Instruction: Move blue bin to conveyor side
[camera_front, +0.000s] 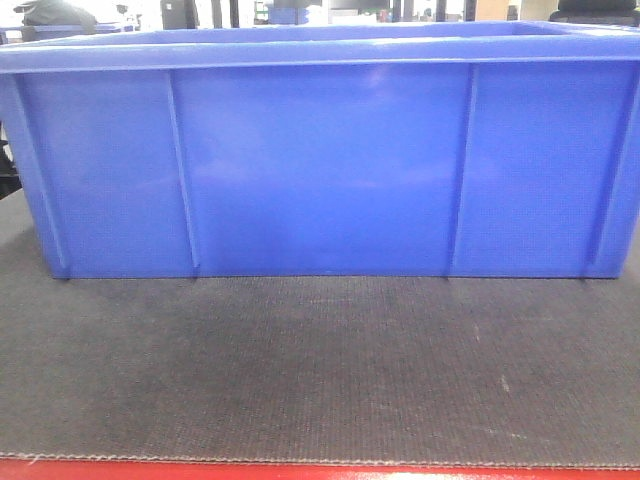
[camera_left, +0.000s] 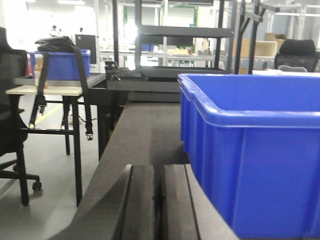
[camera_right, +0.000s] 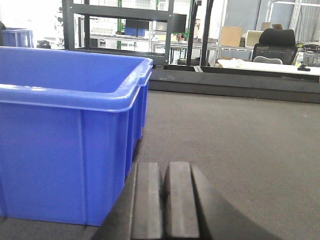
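The blue bin (camera_front: 320, 160) fills the front view, its ribbed long wall facing me as it stands on the dark woven conveyor (camera_front: 320, 370), whose red edge strip runs along the bottom. In the left wrist view my left gripper (camera_left: 159, 172) is shut and empty, low over the belt just left of the bin (camera_left: 255, 150). In the right wrist view my right gripper (camera_right: 164, 170) is also shut with nothing held, just right of the bin (camera_right: 65, 140). Neither gripper shows in the front view.
A table (camera_left: 47, 90) with a second blue tote (camera_left: 60, 65) and a strapped bag stands left of the belt, beside a black office chair (camera_left: 12, 125). Black shelving (camera_left: 180, 45) and a dark raised frame (camera_right: 235, 82) close the belt's far end.
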